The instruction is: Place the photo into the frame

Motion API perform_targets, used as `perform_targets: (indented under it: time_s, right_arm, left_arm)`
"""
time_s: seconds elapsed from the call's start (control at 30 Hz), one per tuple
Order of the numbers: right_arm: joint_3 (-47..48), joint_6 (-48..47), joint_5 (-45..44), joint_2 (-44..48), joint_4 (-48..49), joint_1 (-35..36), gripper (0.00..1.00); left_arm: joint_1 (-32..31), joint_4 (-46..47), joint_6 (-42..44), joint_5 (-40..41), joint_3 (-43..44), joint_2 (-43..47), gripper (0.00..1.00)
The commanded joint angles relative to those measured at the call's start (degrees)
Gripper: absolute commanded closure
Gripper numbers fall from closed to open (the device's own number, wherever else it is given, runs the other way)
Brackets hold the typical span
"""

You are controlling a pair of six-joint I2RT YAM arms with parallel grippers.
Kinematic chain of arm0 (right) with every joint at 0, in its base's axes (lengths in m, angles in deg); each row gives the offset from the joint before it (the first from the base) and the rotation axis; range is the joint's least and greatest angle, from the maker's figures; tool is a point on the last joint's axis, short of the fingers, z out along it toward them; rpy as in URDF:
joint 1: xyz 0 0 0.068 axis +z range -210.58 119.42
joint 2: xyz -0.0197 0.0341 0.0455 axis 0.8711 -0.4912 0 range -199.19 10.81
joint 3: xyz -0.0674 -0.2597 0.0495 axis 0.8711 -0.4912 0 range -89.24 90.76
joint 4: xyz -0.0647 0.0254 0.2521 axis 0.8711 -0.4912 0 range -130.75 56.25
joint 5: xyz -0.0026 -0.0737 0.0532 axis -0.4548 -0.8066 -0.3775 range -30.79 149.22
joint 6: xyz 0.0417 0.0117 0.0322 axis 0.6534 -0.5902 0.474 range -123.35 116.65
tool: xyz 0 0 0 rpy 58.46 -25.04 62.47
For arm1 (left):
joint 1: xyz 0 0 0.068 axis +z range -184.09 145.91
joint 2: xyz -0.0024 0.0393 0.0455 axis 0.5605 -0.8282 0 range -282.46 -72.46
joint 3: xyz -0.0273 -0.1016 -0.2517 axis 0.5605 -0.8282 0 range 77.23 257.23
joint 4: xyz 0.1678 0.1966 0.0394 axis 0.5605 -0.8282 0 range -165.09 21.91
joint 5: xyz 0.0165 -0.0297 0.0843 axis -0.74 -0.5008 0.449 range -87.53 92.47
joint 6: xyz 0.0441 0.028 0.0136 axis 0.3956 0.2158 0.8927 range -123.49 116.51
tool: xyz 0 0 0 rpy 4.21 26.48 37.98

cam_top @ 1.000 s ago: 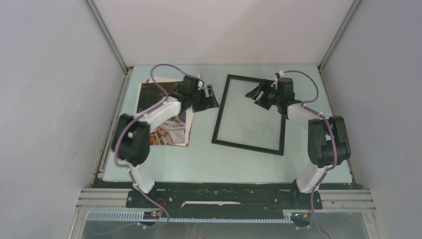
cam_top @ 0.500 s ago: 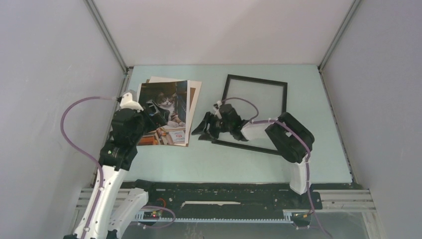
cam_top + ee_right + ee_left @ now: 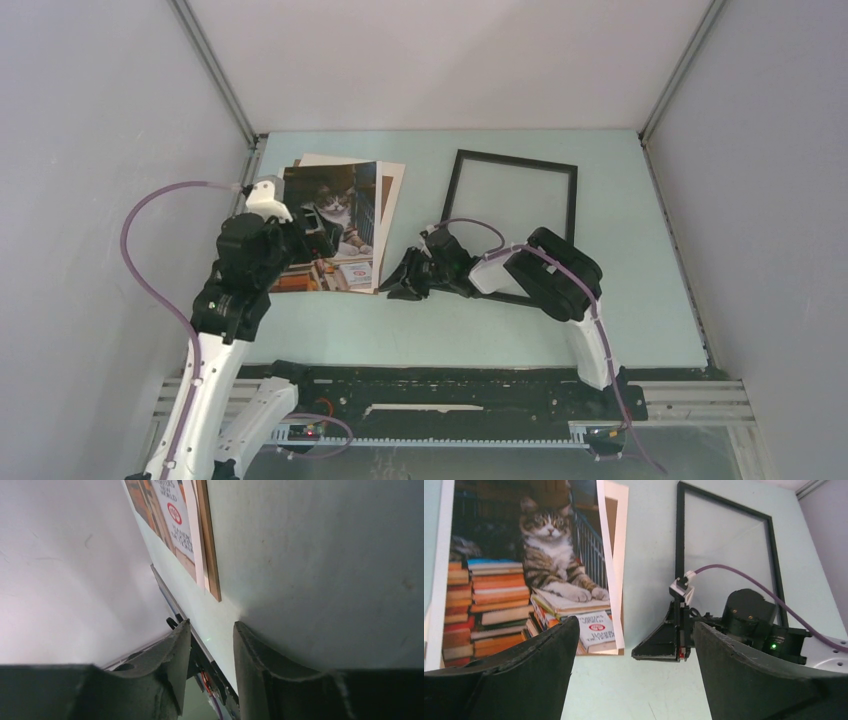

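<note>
While gripping nothing, low right gripper (image 3: pixel 405 285) narrowed to a slim gap over pale green surface (image 3: pixel 640 300), just beside glossy cat-and-books photo (image 3: pixel 345 205) lying flat at left below wide-spread, empty left gripper (image 3: pixel 305 240), thin black rectangular frame (image 3: pixel 515 157) flat farther right, apart from photo.

Our top camera sits high up behind the two arms and looks down on the whole table (image 3: pixel 480 335). Our left wrist camera hangs well above the table and looks forward between the two fingers (image 3: pixel 524 672) of the left gripper (image 3: pixel 635 625). It sees the photo (image 3: pixel 524 565), the frame (image 3: pixel 680 535) and the right gripper (image 3: pixel 658 647), and the top camera sees them too. Our right wrist camera is tipped sideways, very low and close to the table, and sees only a corner of the photo.
</note>
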Motion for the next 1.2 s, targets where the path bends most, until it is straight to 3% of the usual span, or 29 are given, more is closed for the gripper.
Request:
perform_targets:
  time_s: [0.0,0.1,0.43,0.7,1.17]
  right_arm:
    - [3.0,1.5,-0.3,-2.4,3.2,0.0,0.58]
    - [4.0,1.4,-0.4,-3.2,3.7,-0.3,0.67]
    - [6.4,2.4,1.7,-5.9,5.6,-1.5,0.69]
    - [9.0,2.3,3.8,-7.5,5.7,-2.2,0.80]
    - [17.5,1.6,4.0,-11.1,0.7,-2.8,0.71]
  left_arm:
    - [-0.1,2.5,5.4,-1.3,4.0,-0.2,0.08]
    - [-0.2,4.9,6.0,-1.4,1.8,-0.3,0.08]
    - [-0.1,5.4,7.3,-1.9,-1.0,0.6,0.08]
    - [-0.1,5.4,7.4,-2.2,-1.4,0.8,0.09]
    - [-0.1,5.4,7.4,-2.4,-1.9,0.6,0.09]
